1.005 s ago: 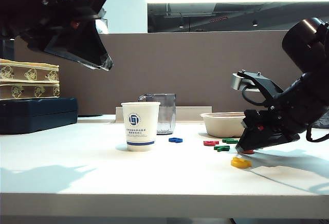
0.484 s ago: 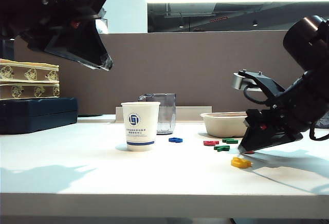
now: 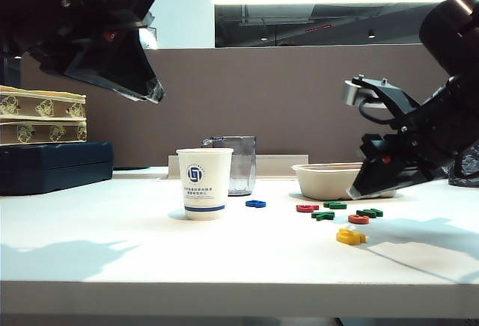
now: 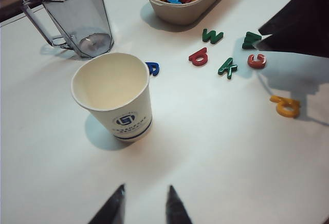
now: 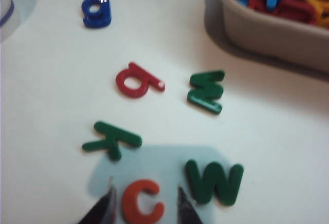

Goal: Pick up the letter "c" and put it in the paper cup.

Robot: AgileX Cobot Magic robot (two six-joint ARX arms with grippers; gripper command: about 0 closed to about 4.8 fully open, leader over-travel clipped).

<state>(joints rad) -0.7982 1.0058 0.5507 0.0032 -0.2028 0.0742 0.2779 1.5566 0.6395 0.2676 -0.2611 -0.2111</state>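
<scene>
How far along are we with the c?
Nothing done: the paper cup stands empty. In hand: the right gripper, jaws open, hangs over the letter "c", which lies on the table between its fingertips. Left to do: grasp, carry, drop. The left gripper hovers mostly shut near the cup.

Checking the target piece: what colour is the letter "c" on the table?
Orange-red; the letter "c" shows best in the right wrist view.

Exterior camera looks level across the table (image 3: 224,259); wrist cameras look down.
</scene>
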